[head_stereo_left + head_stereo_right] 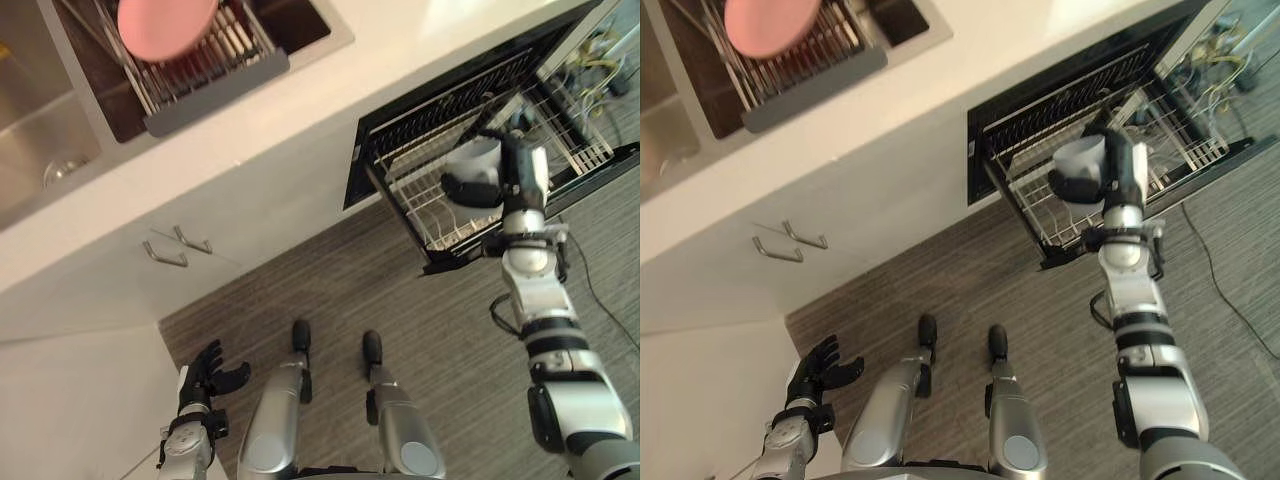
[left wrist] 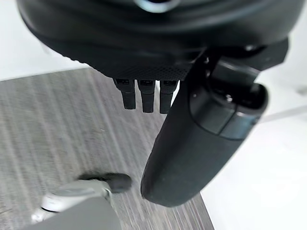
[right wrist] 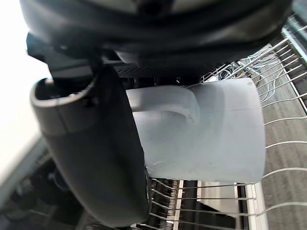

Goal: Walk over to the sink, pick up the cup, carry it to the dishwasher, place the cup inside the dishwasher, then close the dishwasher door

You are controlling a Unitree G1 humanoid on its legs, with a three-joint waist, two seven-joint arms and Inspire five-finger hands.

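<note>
The white desk (image 1: 330, 90) runs slantwise across the head views, its front edge overhanging pale cupboard fronts with two bar handles (image 1: 165, 255). Below it, the grey plank floor (image 1: 330, 290) lies open between the cupboards and the dishwasher (image 1: 420, 125), whose dark opening sits just under the desk's edge. The steel sink (image 1: 50, 130) is sunk into the desk at the far left, well apart from the dishwasher. A grey drying rack (image 1: 215, 95) beside it carries a pink plate (image 1: 165, 25). The dishwasher's wire rack (image 1: 430, 215) is drawn out over the floor, with its near corner toward the robot. The right hand (image 3: 96, 158) reaches out over that rack, with thumb and fingers curled round the pale cup (image 3: 216, 129). The cup lies on its side above the wires, near the rack's front edge, and whether it touches them cannot be told. The left hand (image 1: 205, 375) hangs low beside the cupboard wall, its fingers loose and spread, holding nothing.
</note>
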